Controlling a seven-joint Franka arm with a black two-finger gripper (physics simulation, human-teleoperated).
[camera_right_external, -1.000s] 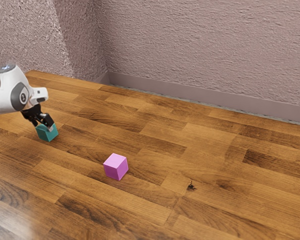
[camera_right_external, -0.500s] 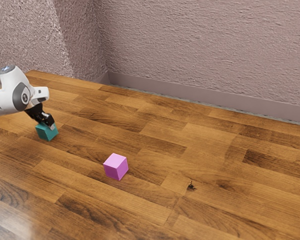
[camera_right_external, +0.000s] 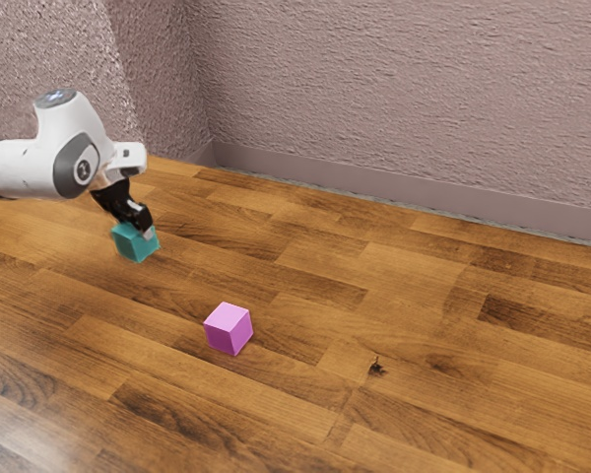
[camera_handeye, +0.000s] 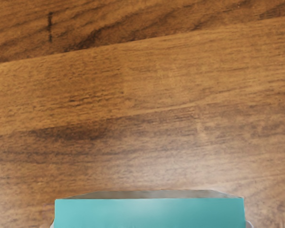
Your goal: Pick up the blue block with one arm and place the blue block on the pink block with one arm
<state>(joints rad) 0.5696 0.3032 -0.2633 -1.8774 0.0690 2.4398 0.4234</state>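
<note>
Blue block (camera_right_external: 134, 244), cubic, gripped between fingers (camera_right_external: 136, 221).

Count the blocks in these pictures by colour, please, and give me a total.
Blue block: 1, gripped in the hand
Pink block: 1, resting on the wooden surface
Total: 2 blocks

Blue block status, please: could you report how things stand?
Jaws shut on blue block, apparently lifted off floor. Pink block apart, toward exterior view's right, top bare. Path between looks unobstructed.
</note>
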